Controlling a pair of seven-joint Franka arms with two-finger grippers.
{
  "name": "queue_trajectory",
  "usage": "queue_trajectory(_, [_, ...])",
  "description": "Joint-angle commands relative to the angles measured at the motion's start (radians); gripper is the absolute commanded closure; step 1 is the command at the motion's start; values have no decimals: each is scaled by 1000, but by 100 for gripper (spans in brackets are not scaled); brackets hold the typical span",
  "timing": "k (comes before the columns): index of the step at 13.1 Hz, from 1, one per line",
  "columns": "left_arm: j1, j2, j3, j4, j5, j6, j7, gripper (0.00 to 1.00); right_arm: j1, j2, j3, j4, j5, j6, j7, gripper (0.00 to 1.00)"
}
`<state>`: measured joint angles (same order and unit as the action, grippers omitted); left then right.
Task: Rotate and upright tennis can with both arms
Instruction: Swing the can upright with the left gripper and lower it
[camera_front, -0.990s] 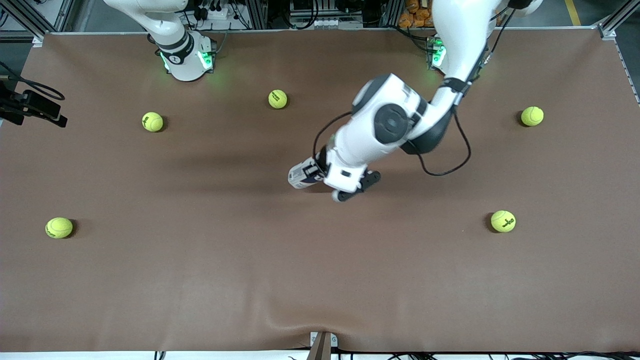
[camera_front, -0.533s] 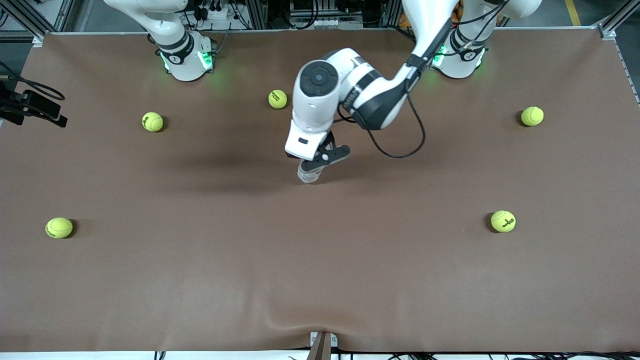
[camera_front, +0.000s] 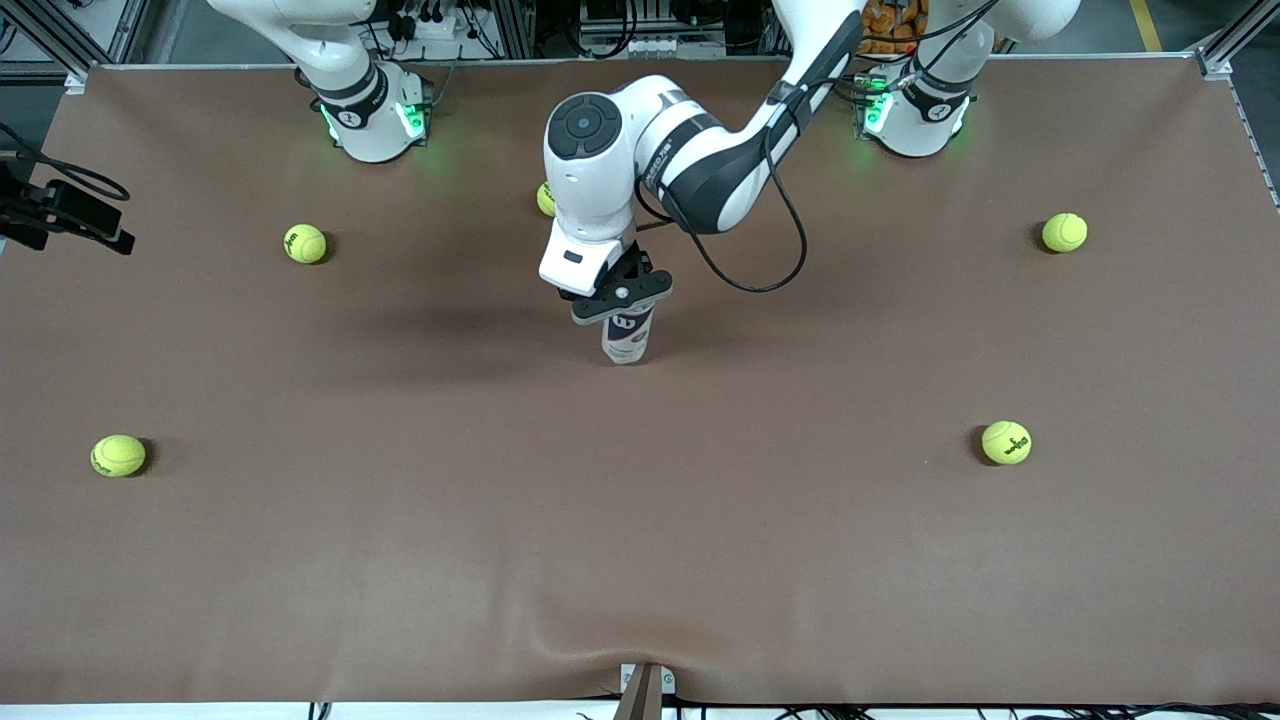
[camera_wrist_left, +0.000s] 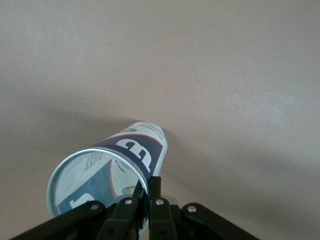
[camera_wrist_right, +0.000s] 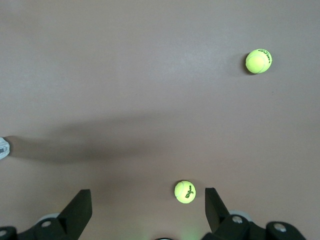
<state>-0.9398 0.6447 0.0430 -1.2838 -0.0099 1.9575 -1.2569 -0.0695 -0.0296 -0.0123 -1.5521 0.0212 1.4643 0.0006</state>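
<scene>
The tennis can (camera_front: 628, 337), white and navy with a round logo, stands close to upright at the table's middle with its base on the brown mat. My left gripper (camera_front: 621, 299) is over its top and shut on the silvery rim. In the left wrist view the can (camera_wrist_left: 117, 167) shows its open mouth, and the left gripper (camera_wrist_left: 148, 196) pinches the rim wall between its fingers (camera_wrist_left: 161, 210). In the right wrist view my right gripper (camera_wrist_right: 148, 210) is open and empty, high over the mat near a tennis ball (camera_wrist_right: 185, 191). That arm waits.
Tennis balls lie scattered on the mat: one (camera_front: 304, 243) and one (camera_front: 118, 455) toward the right arm's end, one (camera_front: 1064, 232) and one (camera_front: 1006, 442) toward the left arm's end. Another ball (camera_front: 544, 198) is half hidden by the left arm's wrist.
The left arm has swung round, turning the can from lying tilted to nearly upright. Its wrist now stands above the can. The right arm has not moved.
</scene>
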Motion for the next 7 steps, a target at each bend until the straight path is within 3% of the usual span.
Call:
queue_trajectory(1, [-17,48,14,53,25,-28,2,100,-12,0,6,9,17,-13,-10,0])
queue_trajectory(4, [-19,56,14,67,24,-23,2,100,-12,0,6,7,17,-13,-10,0])
queue_trajectory(5, [-19,55,12,67,24,-17,2,92,-12,0,6,7,17,-13,-10,0])
queue_trajectory(6, [-19,55,12,67,24,-14,2,63,-12,0,6,7,17,-12,-10,0])
queue_trajectory(7, [-19,52,17,66,25,-14,5,1,-12,0,6,7,17,-12,-10,0])
